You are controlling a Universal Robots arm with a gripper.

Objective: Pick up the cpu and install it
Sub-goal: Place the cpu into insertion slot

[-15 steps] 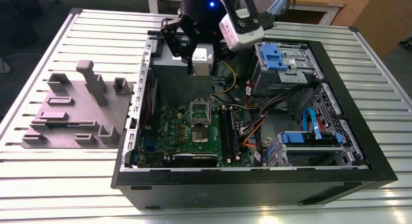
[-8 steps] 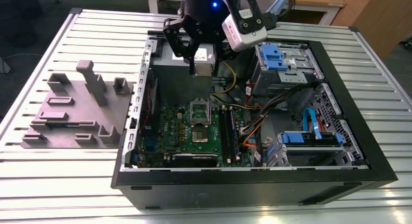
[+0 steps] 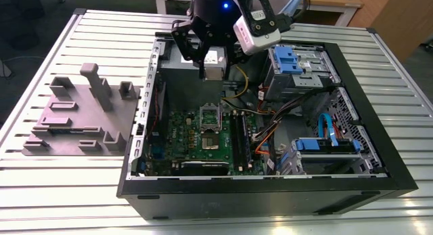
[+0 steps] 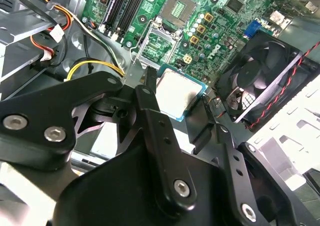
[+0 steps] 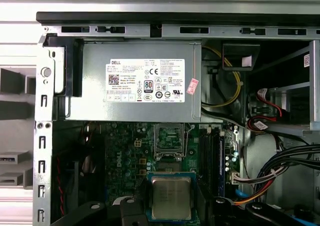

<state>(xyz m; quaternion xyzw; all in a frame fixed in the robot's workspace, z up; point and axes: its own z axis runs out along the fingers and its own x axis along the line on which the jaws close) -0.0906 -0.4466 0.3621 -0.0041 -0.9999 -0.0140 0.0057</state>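
Observation:
The cpu [image 4: 180, 91] is a flat square chip with a silver top and green rim, and my gripper [image 4: 177, 99] is shut on it, a black finger on each side. In the first wrist view the cpu [image 5: 171, 198] hangs above the green motherboard [image 5: 125, 161], just short of the socket's opened metal frame [image 5: 170, 138]. In the exterior view my gripper [image 3: 216, 68] hovers over the back part of the open computer case [image 3: 271, 194], above the power supply. The bare socket [image 4: 182, 3] lies beside the raised frame [image 4: 157, 43], uncovered.
A grey power supply box [image 5: 135, 80] with a white label fills the case's back. A black fan [image 4: 260, 80] sits by one wall, and memory slots [image 3: 240, 139], cable bundles [image 3: 291, 113] and blue drive bays [image 3: 297, 60] are on the exterior view's right. A grey fixture [image 3: 81, 118] stands on the slatted table.

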